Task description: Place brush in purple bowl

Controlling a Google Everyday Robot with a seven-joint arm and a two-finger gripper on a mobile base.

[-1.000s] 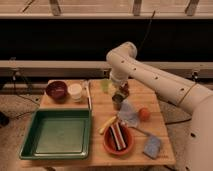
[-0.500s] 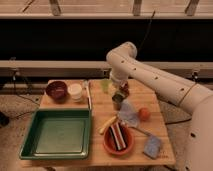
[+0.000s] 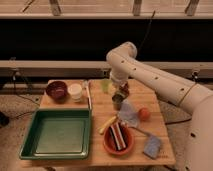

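The purple bowl stands at the table's back left corner, and nothing shows inside it. The brush lies flat on the table just right of the white cup, thin and pale, running front to back. My gripper hangs from the white arm over the middle of the table. It is right of the brush and well apart from it. It is well up, with a small dark object beneath it.
A white cup stands between bowl and brush. A green tray fills the front left. A green cup, a banana, a grey-blue cloth, an orange ball, an orange-red bowl and a blue sponge crowd the right half.
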